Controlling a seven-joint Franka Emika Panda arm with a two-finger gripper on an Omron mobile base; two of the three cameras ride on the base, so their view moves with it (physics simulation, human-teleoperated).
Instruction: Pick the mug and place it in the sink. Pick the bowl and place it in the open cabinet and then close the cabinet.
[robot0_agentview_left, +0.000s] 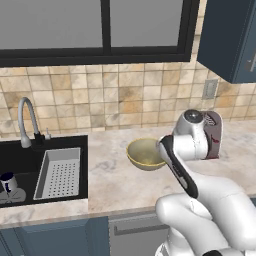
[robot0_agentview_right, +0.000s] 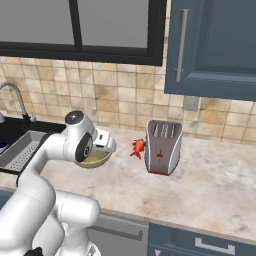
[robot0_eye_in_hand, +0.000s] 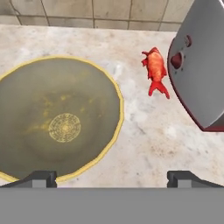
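Simulated kitchen. Mottled beige marble counter (robot0_agentview_right: 215, 185) running along a wall of tan and cream tiles (robot0_agentview_left: 125, 95). Above the tiles, a wide dark-framed window (robot0_agentview_left: 102, 30) with grey panes. Grey outlet plate (robot0_agentview_right: 190, 103) set into the tiles. Below the counter's front edge, blue base cabinets (robot0_agentview_right: 200, 242) and a grey drawer front (robot0_agentview_left: 135, 232) with a bar handle. Even, soft light, faint shadows.

The bowl (robot0_agentview_right: 98, 159) sits on the counter (robot0_agentview_right: 210, 185), partly behind the arm. A toaster (robot0_agentview_right: 163, 147) stands nearby, a red fish (robot0_agentview_right: 138, 147) just beside it.
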